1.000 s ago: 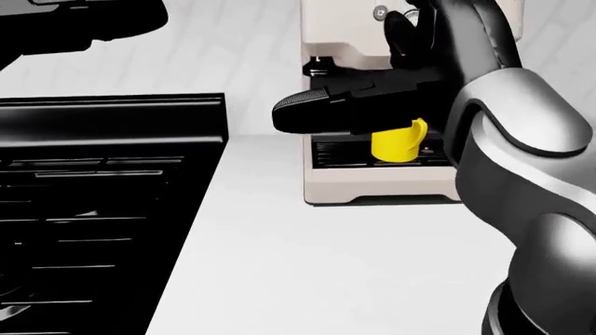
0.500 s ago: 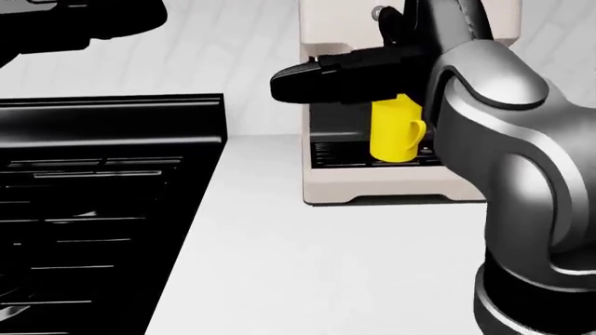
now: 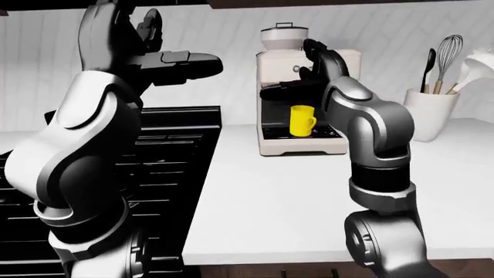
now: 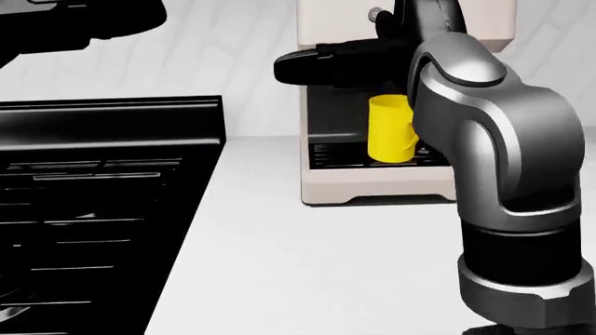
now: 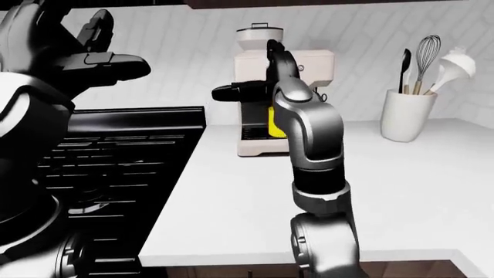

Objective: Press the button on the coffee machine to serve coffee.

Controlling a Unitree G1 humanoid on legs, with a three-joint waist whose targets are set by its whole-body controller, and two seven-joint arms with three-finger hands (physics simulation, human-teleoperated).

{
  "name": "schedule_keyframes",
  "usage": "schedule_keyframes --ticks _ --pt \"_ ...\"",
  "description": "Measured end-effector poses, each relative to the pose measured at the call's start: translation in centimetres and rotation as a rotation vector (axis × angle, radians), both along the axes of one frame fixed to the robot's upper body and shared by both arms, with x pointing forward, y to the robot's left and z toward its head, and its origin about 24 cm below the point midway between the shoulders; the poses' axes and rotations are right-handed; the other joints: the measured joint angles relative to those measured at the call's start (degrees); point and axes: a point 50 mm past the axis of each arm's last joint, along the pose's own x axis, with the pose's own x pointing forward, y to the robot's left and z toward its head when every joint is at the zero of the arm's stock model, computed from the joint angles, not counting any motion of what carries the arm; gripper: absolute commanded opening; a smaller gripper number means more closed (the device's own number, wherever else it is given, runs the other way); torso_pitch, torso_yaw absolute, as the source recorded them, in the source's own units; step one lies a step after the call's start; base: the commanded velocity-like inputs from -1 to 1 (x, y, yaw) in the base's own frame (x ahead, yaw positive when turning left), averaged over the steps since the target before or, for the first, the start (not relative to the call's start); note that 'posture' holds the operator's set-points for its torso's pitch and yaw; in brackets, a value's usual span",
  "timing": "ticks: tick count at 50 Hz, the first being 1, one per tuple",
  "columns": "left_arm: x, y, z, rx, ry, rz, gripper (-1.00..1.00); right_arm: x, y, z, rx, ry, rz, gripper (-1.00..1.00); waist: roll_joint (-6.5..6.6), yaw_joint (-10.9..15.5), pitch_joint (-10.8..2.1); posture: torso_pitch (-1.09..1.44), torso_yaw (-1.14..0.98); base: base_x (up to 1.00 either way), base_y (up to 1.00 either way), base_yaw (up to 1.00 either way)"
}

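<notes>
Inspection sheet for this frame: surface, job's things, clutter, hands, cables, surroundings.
Surface: white counter, with a black stove at its left edge.
Job's things: coffee machine against the wall; yellow mug on its drip tray; button high on its face.
Clutter: white utensil holder with whisk and spoons, at the right of the left-eye view.
Hands: right hand raised against the machine's face, fingers spread; left hand raised, open, over the stove.
Cables: nothing seen.
Surroundings: white panelled wall.
</notes>
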Motion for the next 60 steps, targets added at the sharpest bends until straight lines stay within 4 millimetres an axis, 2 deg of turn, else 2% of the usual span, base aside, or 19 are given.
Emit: schedule_keyframes --ticks 15,34,60 --pt "0.0 0.0 0.0 -0.002 -0.002 -0.001 1.0 1.9 -0.4 -1.0 0.014 0.002 -0.017 1.0 0.12 -0.11 -0.04 -0.65 0.0 0.0 0.0 0.0" --pt "-0.1 0.0 0.1 -0.001 -0.005 -0.003 1.0 3.7 0.2 -0.8 0.039 -0.018 -0.015 1.0 0.27 -0.25 -0.12 -0.65 0.0 0.0 0.0 0.0" --pt "0.0 0.0 0.1 -0.005 -0.007 -0.002 1.0 5.9 -0.2 -2.6 0.042 0.013 -0.053 1.0 0.52 -0.39 -0.17 -0.65 0.0 0.0 0.0 0.0"
